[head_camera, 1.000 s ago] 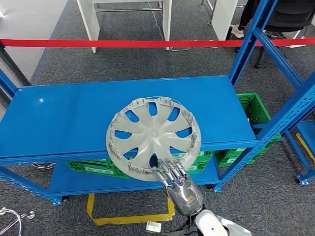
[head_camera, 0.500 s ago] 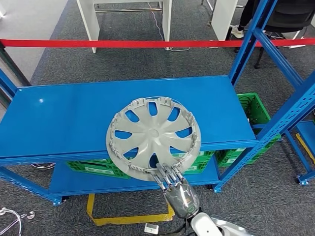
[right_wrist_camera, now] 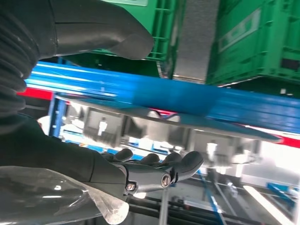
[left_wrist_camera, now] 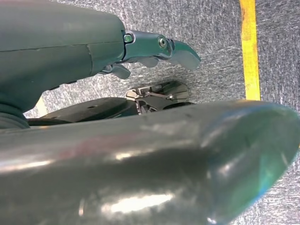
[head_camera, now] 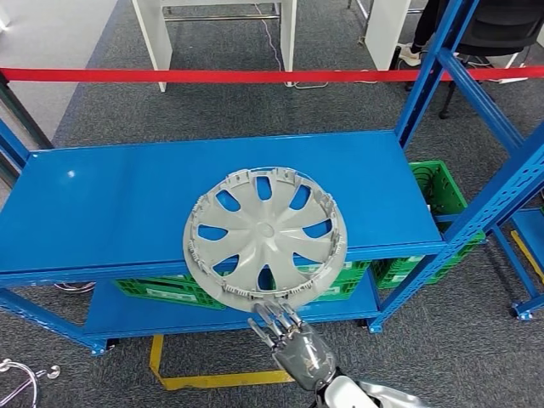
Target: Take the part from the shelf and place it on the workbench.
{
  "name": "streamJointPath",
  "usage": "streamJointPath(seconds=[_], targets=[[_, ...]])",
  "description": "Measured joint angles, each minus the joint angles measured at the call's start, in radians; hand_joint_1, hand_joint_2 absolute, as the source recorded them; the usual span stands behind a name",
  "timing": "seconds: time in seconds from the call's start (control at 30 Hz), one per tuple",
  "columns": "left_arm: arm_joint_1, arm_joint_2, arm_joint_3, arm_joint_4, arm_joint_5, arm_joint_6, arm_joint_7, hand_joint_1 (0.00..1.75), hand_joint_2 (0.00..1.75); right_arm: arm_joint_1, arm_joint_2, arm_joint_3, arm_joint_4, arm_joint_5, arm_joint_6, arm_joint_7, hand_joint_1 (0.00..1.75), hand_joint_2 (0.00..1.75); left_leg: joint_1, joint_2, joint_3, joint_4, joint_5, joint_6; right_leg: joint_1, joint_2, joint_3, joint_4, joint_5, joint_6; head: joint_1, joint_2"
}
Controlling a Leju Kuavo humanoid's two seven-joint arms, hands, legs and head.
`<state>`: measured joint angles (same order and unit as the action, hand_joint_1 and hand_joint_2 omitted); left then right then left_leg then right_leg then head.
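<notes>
Nearest the robot, the right hand (head_camera: 295, 340) reaches up from the lower edge of the head view with its palm open and its fingers (head_camera: 269, 318) spread apart and extended toward the shelf, holding nothing. The fingertips sit just below and in front of the near rim of the part, a short gap apart from it and not touching. In the right wrist view the same hand (right_wrist_camera: 141, 171) shows its dark fingers stretched out straight, beneath the blue front edge of the shelf. The left hand (left_wrist_camera: 134, 51) appears in the left wrist view above grey carpet (left_wrist_camera: 212, 28) crossed by a yellow floor stripe (left_wrist_camera: 249, 47); its fingers are extended with nothing between them. On the floor below the right hand, yellow tape (head_camera: 218, 374) marks out a rectangle. The part, a grey hubcap (head_camera: 265, 236) with a ring of cut-out openings, lies flat on the top board of the blue shelf (head_camera: 116, 204), its near rim overhanging the front edge of the board. Under that board, green crates (head_camera: 161, 291) sit on the lower level, and another green crate (head_camera: 439, 191) stands to the right, behind the blue upright. Beyond the shelf, a red barrier tape (head_camera: 192, 75) stretches across the carpet, with white furniture legs (head_camera: 154, 38) farther back.
</notes>
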<state>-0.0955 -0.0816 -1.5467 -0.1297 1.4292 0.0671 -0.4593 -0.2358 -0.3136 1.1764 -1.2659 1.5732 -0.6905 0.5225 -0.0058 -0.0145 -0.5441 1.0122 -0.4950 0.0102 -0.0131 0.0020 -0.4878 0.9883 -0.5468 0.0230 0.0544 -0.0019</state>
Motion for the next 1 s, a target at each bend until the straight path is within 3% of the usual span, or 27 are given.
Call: streamJointPath(seconds=[0.2, 0.43, 0.7, 1.0], targets=[[-0.002, 0.0, 0.0, 0.0, -0.007, 0.0, 0.0, 0.0, 0.0, -0.012, 0.033, -0.025, 0.013, 0.0, 0.0, -0.028, 0.0, 1.75, 0.0, 0.0, 0.0, 0.0, 0.0, 0.0, 0.0, 0.0, 0.0, 0.0, 0.0, 0.0, 0.0, 0.0], [-0.003, 0.0, 0.0, 0.0, -0.016, 0.0, 0.0, 0.0, 0.0, -0.037, 0.048, -0.028, 0.009, 0.0, -0.001, 0.001, 0.0, 1.75, 0.0, 0.0, 0.0, 0.0, 0.0, 0.0, 0.0, 0.0, 0.0, 0.0, 0.0, 0.0, 0.0, 0.0], [-0.003, 0.0, 0.0, 0.0, -0.02, 0.0, 0.0, 0.0, 0.0, -0.082, 0.049, -0.006, -0.019, 0.0, -0.001, 0.092, 0.0, 1.75, 0.0, 0.0, 0.0, 0.0, 0.0, 0.0, 0.0, 0.0, 0.0, 0.0, 0.0, 0.0, 0.0, 0.0], [-0.006, 0.0, 0.0, 0.0, -0.037, 0.0, 0.003, 0.0, 0.0, -0.09, 0.062, 0.026, -0.005, 0.0, 0.0, 0.085, 0.0, 1.75, 0.0, 0.0, 0.0, 0.0, 0.0, 0.0, 0.0, 0.0, 0.0, 0.0, 0.0, 0.0, 0.0, 0.0]])
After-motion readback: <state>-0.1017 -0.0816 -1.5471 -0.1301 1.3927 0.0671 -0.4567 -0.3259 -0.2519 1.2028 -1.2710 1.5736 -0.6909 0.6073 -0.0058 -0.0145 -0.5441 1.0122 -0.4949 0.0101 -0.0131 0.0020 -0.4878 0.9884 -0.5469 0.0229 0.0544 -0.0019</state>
